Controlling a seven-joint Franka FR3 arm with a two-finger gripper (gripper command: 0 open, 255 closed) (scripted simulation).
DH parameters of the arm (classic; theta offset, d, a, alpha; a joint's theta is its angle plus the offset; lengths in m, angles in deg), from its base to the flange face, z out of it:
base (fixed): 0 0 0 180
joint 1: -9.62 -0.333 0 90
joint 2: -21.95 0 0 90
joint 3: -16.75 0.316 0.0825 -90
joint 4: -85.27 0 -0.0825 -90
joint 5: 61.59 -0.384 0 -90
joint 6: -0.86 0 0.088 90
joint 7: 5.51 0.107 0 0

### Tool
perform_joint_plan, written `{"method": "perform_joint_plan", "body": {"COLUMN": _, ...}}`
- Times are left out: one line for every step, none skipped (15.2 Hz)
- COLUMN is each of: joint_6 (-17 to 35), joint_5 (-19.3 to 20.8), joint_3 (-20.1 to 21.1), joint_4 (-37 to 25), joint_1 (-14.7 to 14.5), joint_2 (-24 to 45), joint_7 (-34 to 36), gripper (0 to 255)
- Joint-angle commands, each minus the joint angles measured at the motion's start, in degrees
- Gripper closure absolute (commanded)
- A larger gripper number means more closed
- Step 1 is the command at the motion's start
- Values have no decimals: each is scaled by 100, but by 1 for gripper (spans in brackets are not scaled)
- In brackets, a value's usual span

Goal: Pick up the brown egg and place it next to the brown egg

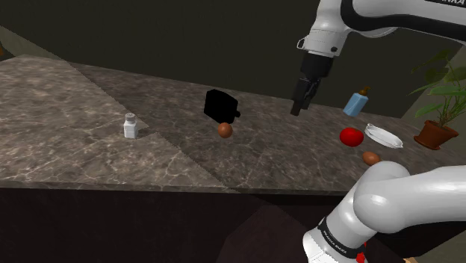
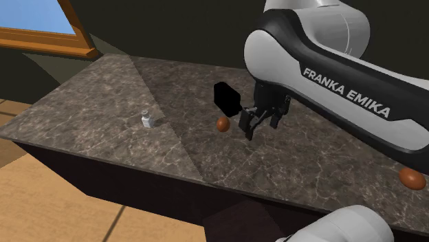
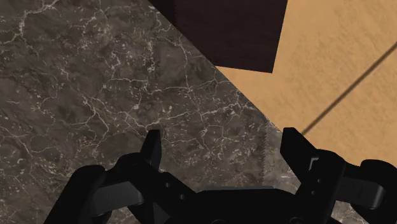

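One brown egg (image 1: 225, 130) (image 2: 222, 124) lies on the dark marble counter (image 1: 89, 127) just in front of a black boxy object (image 1: 221, 106) (image 2: 227, 98). A second brown egg (image 1: 370, 158) (image 2: 411, 179) rests near the counter's front edge, toward the shoulder view's right. My black gripper (image 1: 299, 104) (image 2: 260, 124) (image 3: 222, 153) hangs above the counter between the two eggs, off to the right of the first one in both exterior views. It is open, with only marble between its fingers (image 3: 151, 149).
A white shaker (image 1: 131, 125) (image 2: 146, 119) stands alone at the left. A red round fruit (image 1: 351, 137), a white dish (image 1: 384, 136) and a blue bottle (image 1: 356, 101) cluster at the shoulder view's right, a potted plant (image 1: 439, 112) beyond. Wooden floor (image 3: 337, 63) shows past the counter edge.
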Motion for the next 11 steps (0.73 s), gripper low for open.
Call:
{"method": "perform_joint_plan", "body": {"joint_6": 0, "joint_5": 0, "joint_3": 0, "joint_4": 0, "joint_1": 0, "joint_2": 0, "joint_7": 0, "gripper": 0}}
{"method": "perform_joint_plan", "body": {"joint_6": 202, "joint_5": -1, "joint_3": 76, "joint_4": 51, "joint_1": 21, "joint_2": 126, "joint_7": 108, "gripper": 0}}
{"method": "perform_joint_plan", "body": {"joint_6": 403, "joint_5": 2, "joint_3": 152, "joint_4": 93, "joint_1": 45, "joint_2": 260, "joint_7": 217, "gripper": 0}}
{"method": "perform_joint_plan", "body": {"joint_6": 603, "joint_5": 9, "joint_3": 225, "joint_4": 126, "joint_1": 68, "joint_2": 402, "joint_7": 327, "gripper": 0}}
{"method": "perform_joint_plan", "body": {"joint_6": 800, "joint_5": 20, "joint_3": 298, "joint_4": 150, "joint_1": 94, "joint_2": 552, "joint_7": 438, "gripper": 0}}
{"method": "perform_joint_plan", "body": {"joint_6": 995, "joint_5": 36, "joint_3": 371, "joint_4": 166, "joint_1": 123, "joint_2": 708, "joint_7": 551, "gripper": 0}}
{"method": "perform_joint_plan", "body": {"joint_6": 1186, "joint_5": 58, "joint_3": 441, "joint_4": 172, "joint_1": 151, "joint_2": 873, "joint_7": 666, "gripper": 0}}
{"method": "perform_joint_plan", "body": {"joint_6": 1375, "joint_5": 86, "joint_3": 508, "joint_4": 170, "joint_1": 180, "joint_2": 1043, "joint_7": 784, "gripper": 0}}
{"method": "perform_joint_plan", "body": {"joint_6": 1559, "joint_5": 119, "joint_3": 574, "joint_4": 159, "joint_1": 211, "joint_2": 1220, "joint_7": 904, "gripper": 0}}
{"method": "perform_joint_plan", "body": {"joint_6": 1739, "joint_5": 159, "joint_3": 639, "joint_4": 140, "joint_1": 244, "joint_2": 1403, "joint_7": 1027, "gripper": 0}}
{"method": "perform_joint_plan", "body": {"joint_6": 1914, "joint_5": 206, "joint_3": 702, "joint_4": 111, "joint_1": 278, "joint_2": 1591, "joint_7": 1153, "gripper": 0}}
